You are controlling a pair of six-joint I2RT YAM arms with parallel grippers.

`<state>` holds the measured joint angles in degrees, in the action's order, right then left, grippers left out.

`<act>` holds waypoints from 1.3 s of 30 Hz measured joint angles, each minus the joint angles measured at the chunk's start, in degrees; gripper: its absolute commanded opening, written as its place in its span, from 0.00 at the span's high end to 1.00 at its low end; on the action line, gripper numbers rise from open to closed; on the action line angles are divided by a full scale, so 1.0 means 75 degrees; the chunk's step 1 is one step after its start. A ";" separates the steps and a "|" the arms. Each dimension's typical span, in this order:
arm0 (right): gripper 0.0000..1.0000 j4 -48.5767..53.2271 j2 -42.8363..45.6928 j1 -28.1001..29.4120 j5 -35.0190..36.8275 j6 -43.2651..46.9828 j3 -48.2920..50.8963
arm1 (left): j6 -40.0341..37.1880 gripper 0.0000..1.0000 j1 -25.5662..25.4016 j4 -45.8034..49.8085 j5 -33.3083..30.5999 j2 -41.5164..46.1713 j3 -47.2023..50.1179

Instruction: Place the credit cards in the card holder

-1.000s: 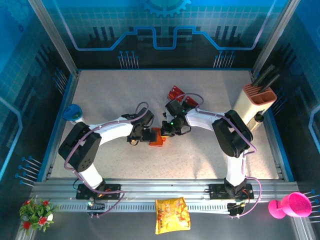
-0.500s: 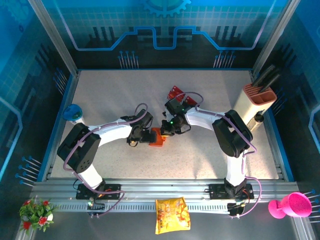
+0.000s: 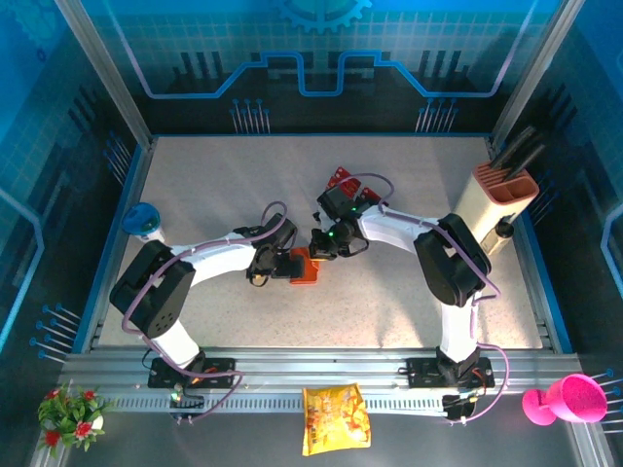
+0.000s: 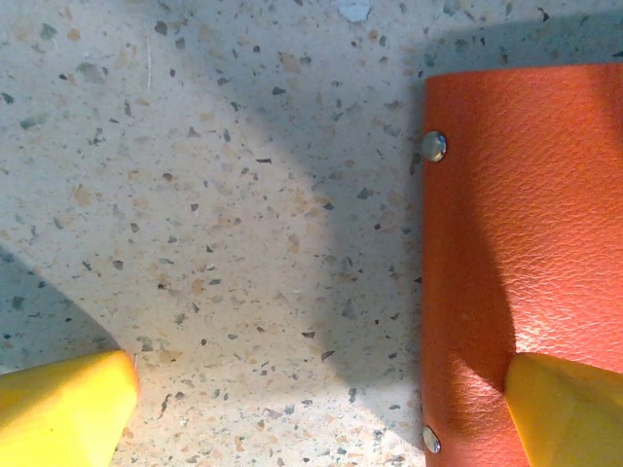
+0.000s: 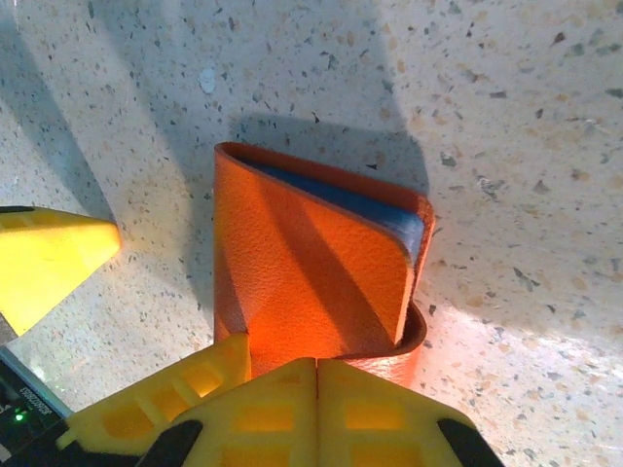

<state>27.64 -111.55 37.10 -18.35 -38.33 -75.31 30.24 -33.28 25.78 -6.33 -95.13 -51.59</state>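
Right gripper, pressed together, rests against the card holder; left gripper spread apart; ungripped, the flap could fall shut.

A speckled beige tabletop sits inside blue circuit-patterned walls, brightly lit.

Card holder hemmed between left tool, right tool; red cards lie behind the right one.

No text is legible; print on the snack bag is blurred.
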 measured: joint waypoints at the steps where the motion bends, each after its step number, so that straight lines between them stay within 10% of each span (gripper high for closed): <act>1: 1.00 -0.0006 -0.0038 0.0015 -0.0003 0.0000 -0.0009 | 0.0000 0.01 0.0000 0.0000 -0.0003 0.0000 0.0000; 39: 1.00 -0.3698 0.0790 0.0154 0.0356 -0.0265 0.2643 | 0.0108 0.01 -0.0035 -0.0067 -0.0044 0.0009 0.0044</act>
<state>-0.10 -105.62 38.26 -15.68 -40.32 -55.48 31.05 -33.54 25.28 -6.66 -95.07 -51.27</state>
